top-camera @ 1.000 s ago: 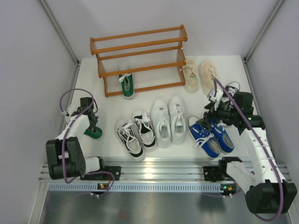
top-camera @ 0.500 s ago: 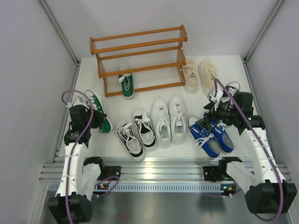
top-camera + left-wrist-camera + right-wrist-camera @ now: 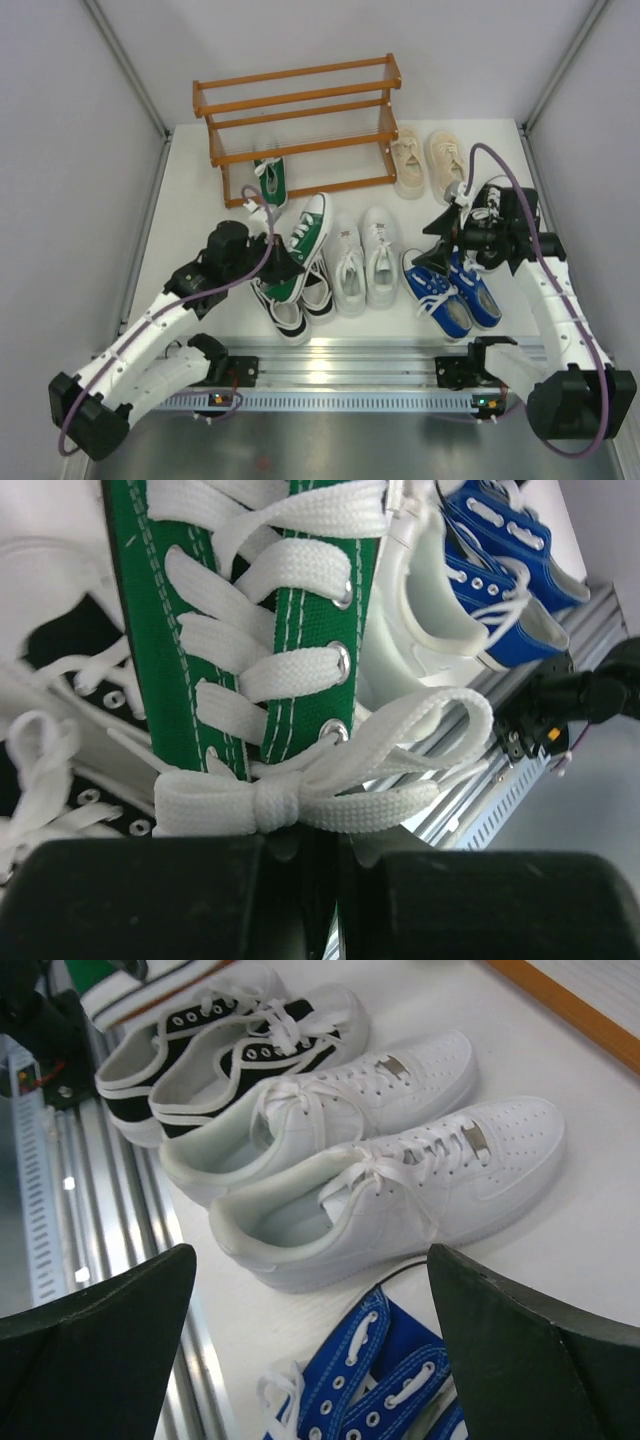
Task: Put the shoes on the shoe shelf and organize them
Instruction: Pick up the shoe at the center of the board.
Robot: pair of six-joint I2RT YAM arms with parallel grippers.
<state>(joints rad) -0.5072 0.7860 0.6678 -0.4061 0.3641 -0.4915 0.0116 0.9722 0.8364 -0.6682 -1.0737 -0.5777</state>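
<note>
Swinging in from the worktop's [image 3: 185, 190] left edge, left tool [image 3: 283, 268] pinches the green shoe [image 3: 305, 240], apparently by its tongue, above the black-and-white pair [image 3: 290, 312]; handover to right tool next. Right tool [image 3: 440, 245] spread.

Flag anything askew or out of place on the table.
One green lace-up sneaker, gripped by the shut left pincer, hangs slanted over the black-and-white sneakers, breaking the row of pairs. Its mate, the other green sneaker, sits alone low in the orange-brown wooden shelf. Nothing looks damaged or spilled.
</note>
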